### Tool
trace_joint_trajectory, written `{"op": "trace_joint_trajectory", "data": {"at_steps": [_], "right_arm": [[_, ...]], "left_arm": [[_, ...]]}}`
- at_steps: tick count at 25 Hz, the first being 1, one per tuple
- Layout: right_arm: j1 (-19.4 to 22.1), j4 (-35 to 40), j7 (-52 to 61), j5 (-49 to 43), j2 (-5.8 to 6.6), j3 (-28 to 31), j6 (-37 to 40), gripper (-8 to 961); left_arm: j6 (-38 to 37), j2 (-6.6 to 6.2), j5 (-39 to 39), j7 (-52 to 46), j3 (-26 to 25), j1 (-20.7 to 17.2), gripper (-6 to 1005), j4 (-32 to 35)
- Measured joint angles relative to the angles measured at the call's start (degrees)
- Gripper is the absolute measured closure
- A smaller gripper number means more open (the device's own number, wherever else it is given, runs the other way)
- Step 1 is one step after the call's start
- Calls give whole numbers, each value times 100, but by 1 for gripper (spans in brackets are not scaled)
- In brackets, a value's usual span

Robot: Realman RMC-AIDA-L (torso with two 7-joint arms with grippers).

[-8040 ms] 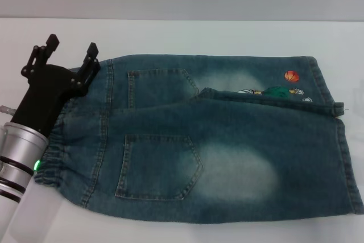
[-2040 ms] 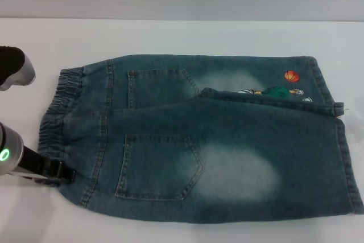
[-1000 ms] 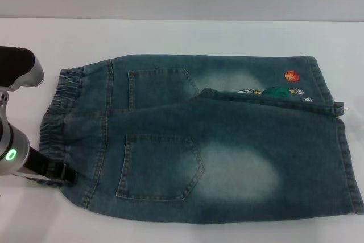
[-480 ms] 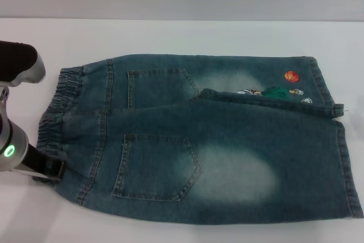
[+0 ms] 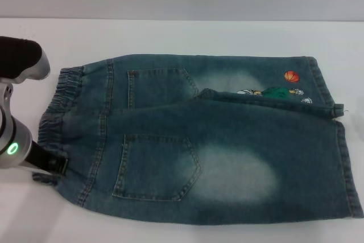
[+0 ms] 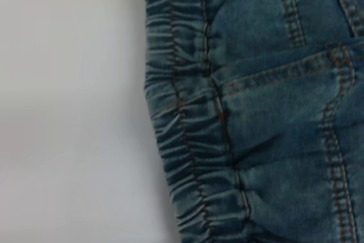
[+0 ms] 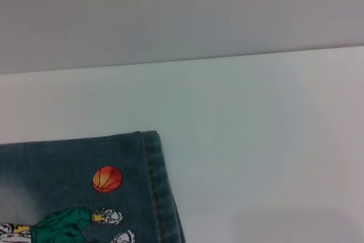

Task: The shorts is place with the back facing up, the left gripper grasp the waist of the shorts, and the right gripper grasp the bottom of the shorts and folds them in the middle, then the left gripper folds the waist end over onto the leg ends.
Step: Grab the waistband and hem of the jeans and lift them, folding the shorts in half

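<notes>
Denim in faded blue, the shorts [image 5: 210, 140] lie flat on the white desk [image 5: 187, 35], back side up, with two patch pockets showing and pale worn patches beside them. The waist [image 5: 54, 120], a gathered elastic band, forms the end on the robot's left; the leg ends [image 5: 335, 140] lie on the robot's right. The far leg carries the orange ball embroidery [image 5: 292, 75] near its hem, with a small cartoon figure [image 5: 273, 91] just beside it, partly tucked under the edge of the near leg, which overlaps it.

The left gripper [image 5: 48, 166] sits at the near corner of the waist, touching the ruffled band; only a black part of it shows beyond the silver arm with its green light, so whether its fingers are closed on the cloth cannot be told. The left wrist view looks straight down on the ruffled waist [image 6: 187, 140] against the desk.

The right gripper is out of sight; its wrist view shows the far leg's hem corner [image 7: 153, 180] and the ball embroidery [image 7: 107, 178].
</notes>
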State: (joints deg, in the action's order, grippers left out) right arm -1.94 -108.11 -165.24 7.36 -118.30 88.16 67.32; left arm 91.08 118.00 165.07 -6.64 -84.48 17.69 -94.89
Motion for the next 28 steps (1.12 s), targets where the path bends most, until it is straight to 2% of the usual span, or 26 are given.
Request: {"op": "trace_joint_trajectory", "data": {"at_steps": [6, 13, 20, 25, 28], "right_arm": [[22, 23, 0, 0, 0, -14, -7, 366], [26, 39, 0, 0, 0, -28, -9, 367], [-13, 75, 0, 3, 3, -33, -9, 366], [-17, 94, 0, 3, 6, -26, -9, 366], [-20, 98, 0, 3, 8, -27, -14, 366]], "left_arm": [[16, -5, 1, -34, 4, -92, 980, -390], [279, -10, 42, -116, -38, -37, 961, -421], [239, -20, 50, -81, -43, -26, 943, -394], [67, -23, 52, -26, -49, -15, 741, -259], [23, -23, 52, -18, -56, 21, 497, -146]]}}
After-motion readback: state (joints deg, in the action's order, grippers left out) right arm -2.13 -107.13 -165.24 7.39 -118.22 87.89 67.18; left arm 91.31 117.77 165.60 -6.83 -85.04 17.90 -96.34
